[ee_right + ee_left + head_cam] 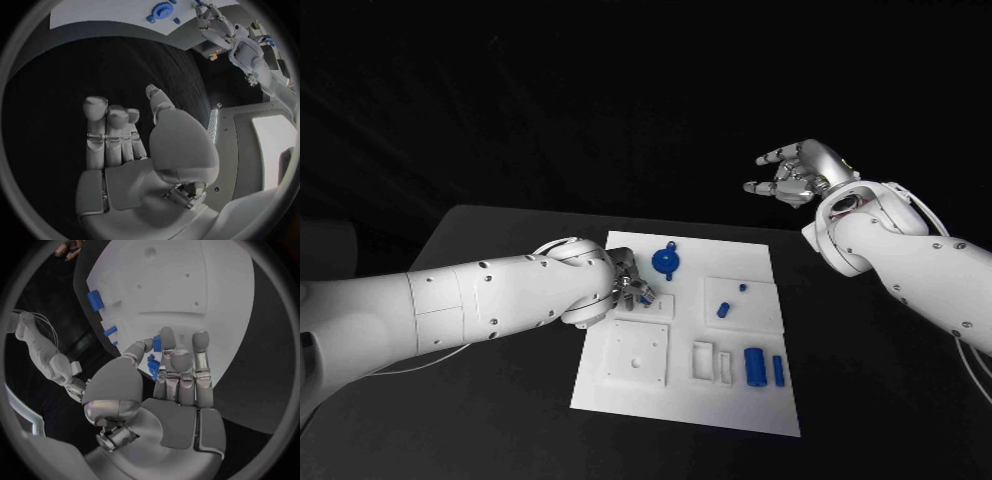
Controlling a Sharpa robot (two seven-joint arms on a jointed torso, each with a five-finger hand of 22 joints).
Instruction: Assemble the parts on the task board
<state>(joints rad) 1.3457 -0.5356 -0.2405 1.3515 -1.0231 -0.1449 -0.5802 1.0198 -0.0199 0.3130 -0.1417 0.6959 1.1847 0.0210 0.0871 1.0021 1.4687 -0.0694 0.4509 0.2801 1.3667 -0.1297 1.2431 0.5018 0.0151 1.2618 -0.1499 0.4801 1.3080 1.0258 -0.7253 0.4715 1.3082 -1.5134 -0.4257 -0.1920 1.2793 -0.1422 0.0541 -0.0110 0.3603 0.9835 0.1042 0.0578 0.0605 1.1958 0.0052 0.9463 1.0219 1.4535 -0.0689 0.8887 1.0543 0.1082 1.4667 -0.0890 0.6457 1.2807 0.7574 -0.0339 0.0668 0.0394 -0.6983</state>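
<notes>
From the head view, your left hand [620, 287] sits over the left edge of the task board [750, 252], which lies in the middle of the black counter [488, 400]. A round blue part [668, 262] lies just to the hand's right near the board's far end. Two small blue parts [728, 303] rest mid-board, and two blue cylinders [760, 367] lie toward the near right. Your right hand [798, 172] hangs raised beyond the board's far right corner, well apart from it.

In the left wrist view, your fingers [167, 342] pinch a small blue part [154, 360] against the thumb, just above the board.

In the right wrist view, your right hand's fingers [112, 130] are curled together and hold nothing, with dark counter under them.
</notes>
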